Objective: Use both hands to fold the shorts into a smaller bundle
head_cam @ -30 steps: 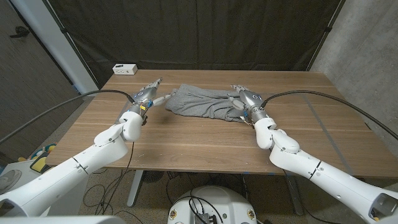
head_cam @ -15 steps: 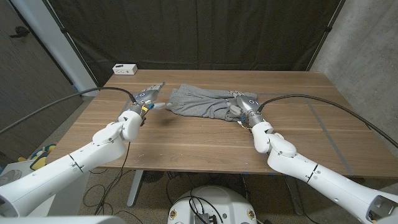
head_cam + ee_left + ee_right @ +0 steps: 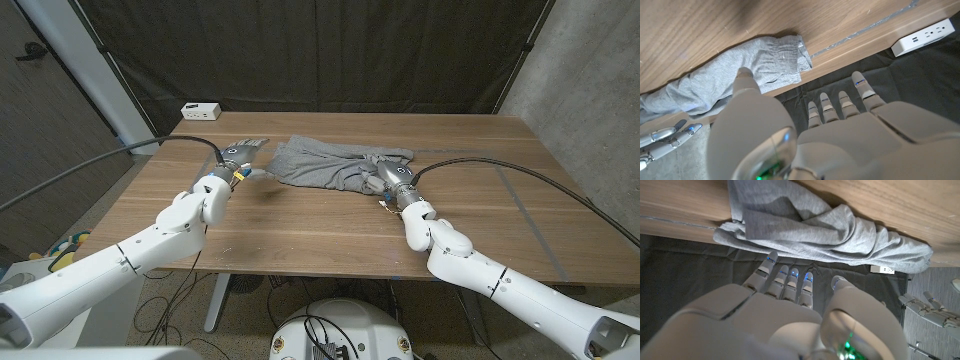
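Two hands flank the shorts, which lie crumpled at the table's 12 o'clock side. The left hand, fingers apart and empty, waits at the shorts' 9 o'clock end, probably to catch the waistband. The right hand, fingers straight and together, sits at their 3 o'clock edge; since a second ago both have moved closer.

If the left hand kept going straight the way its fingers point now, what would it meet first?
That is unclear: whether the left hand points at the grey shorts or past them can't be told for certain.
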Robot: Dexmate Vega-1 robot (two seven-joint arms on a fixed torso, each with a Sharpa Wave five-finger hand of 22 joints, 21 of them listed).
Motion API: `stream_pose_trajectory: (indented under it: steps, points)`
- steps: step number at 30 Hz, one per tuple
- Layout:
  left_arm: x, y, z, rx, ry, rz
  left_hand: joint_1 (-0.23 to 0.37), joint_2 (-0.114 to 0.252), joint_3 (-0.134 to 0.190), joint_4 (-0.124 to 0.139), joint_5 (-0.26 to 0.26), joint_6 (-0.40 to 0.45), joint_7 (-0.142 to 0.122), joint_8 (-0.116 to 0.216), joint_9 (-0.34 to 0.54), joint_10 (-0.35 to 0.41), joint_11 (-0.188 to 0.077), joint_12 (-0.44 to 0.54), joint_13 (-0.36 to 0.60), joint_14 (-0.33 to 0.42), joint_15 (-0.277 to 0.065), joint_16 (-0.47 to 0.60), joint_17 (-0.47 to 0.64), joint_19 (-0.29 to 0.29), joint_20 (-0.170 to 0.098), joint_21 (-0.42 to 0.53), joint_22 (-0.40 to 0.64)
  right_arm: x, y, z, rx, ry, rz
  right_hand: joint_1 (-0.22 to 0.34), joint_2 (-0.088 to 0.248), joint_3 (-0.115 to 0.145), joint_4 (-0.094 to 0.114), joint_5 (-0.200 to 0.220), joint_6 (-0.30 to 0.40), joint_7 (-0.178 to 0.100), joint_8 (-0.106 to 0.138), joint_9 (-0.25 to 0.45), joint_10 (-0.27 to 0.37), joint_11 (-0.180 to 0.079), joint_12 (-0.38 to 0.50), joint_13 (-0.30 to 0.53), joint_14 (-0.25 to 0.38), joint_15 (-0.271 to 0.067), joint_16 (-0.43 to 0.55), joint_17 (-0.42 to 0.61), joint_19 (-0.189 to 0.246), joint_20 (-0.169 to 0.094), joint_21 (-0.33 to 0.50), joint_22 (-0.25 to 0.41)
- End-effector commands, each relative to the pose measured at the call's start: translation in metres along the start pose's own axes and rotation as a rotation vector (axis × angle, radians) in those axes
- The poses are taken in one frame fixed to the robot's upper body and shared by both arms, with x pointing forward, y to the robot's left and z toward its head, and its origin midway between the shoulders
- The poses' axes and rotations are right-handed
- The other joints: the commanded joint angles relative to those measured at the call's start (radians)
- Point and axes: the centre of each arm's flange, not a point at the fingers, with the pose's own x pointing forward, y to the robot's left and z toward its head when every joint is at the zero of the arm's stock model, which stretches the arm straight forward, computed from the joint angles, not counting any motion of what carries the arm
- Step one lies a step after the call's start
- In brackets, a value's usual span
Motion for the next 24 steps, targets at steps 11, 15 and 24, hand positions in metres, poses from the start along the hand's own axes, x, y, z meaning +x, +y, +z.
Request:
stream_pose_trajectory:
  steps: [11, 15, 24]
  points:
    - [0.030, 0.013, 0.023, 0.247, 0.007, -0.040, 0.159, 0.007, -0.009, -0.043, 0.088, 0.165, -0.039, 0.023, 0.007, 0.117, -0.069, 0.022, 0.003, 0.059, -0.034, 0.004, -0.002, 0.056, -0.017, -0.008, 0.004, -0.003, 0.016, 0.003, 0.009, 0.002, 0.033, 0.006, -0.004, 0.025, -0.003, -0.005, 0.044, 0.007, 0.011, 0.000, 0.040, 0.002, 0.011, 0.001, 0.033, -0.055, 0.009, -0.007, 0.008, -0.014, -0.006, 0.001]
    - [0.034, 0.011, 0.028, 0.273, -0.006, -0.044, 0.196, -0.004, -0.016, -0.049, 0.097, 0.208, -0.038, 0.030, 0.009, 0.129, -0.072, 0.020, 0.004, 0.062, -0.036, 0.001, -0.002, 0.062, -0.022, -0.012, 0.003, -0.002, 0.017, 0.001, 0.015, 0.007, 0.038, 0.005, -0.005, 0.028, -0.003, -0.006, 0.052, 0.005, 0.012, 0.000, 0.049, 0.001, 0.013, 0.001, 0.040, -0.055, 0.011, -0.008, 0.012, -0.017, -0.005, 0.001]
    - [0.040, 0.006, 0.039, 0.329, -0.037, 0.024, 0.319, 0.025, -0.049, -0.024, 0.084, 0.442, -0.041, 0.056, 0.015, 0.262, -0.095, 0.029, 0.009, 0.123, -0.094, 0.005, -0.004, 0.091, -0.039, -0.032, 0.005, -0.001, 0.023, 0.000, 0.017, 0.006, 0.050, 0.003, -0.006, 0.041, -0.003, -0.009, 0.089, 0.008, 0.018, -0.001, 0.082, 0.011, 0.018, 0.001, 0.074, -0.049, 0.018, -0.011, 0.024, -0.021, -0.004, 0.001]
